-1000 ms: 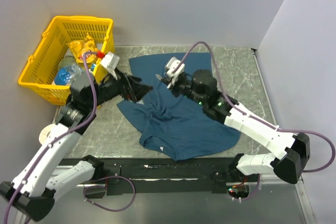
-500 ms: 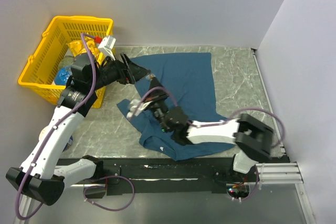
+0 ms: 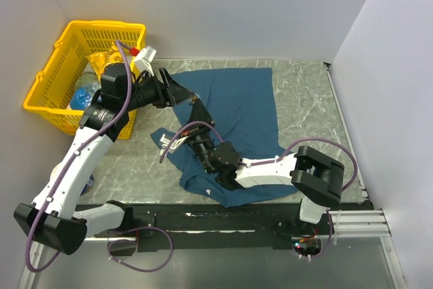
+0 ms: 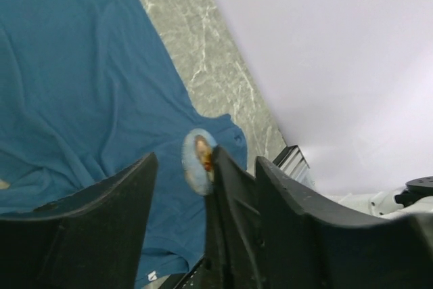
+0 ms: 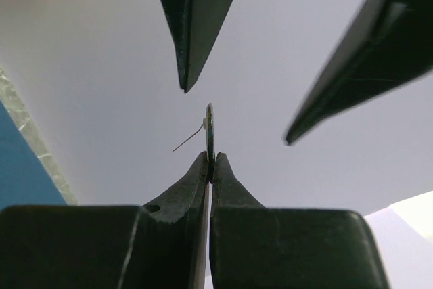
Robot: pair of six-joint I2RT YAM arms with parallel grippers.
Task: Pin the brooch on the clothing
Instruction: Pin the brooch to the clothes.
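The clothing (image 3: pixel 243 106) is a teal-blue T-shirt, rumpled on the marble table; it also fills the left half of the left wrist view (image 4: pixel 81 99). My right gripper (image 3: pixel 197 109) (image 5: pixel 210 157) points upward, shut on the lower rim of the brooch (image 5: pixel 210 130), a thin round disc seen edge-on with its pin wire sticking out to the left. My left gripper (image 3: pixel 177 93) (image 4: pixel 206 159) hangs open over the shirt's back-left part. Its two fingers straddle the brooch (image 4: pixel 198 162) and the right gripper's tip without touching the disc. Both left fingers (image 5: pixel 186 32) show above the brooch in the right wrist view.
A yellow basket (image 3: pixel 64 79) with snack packs and a bottle stands at the back left, close behind the left arm. Grey walls close in the back and both sides. A black rail (image 3: pixel 223 225) runs along the near edge by the arm bases.
The right arm has turned its gripper far round, with the brooch still close to the left gripper. The left gripper shifted back over the shirt and its jaws have narrowed.
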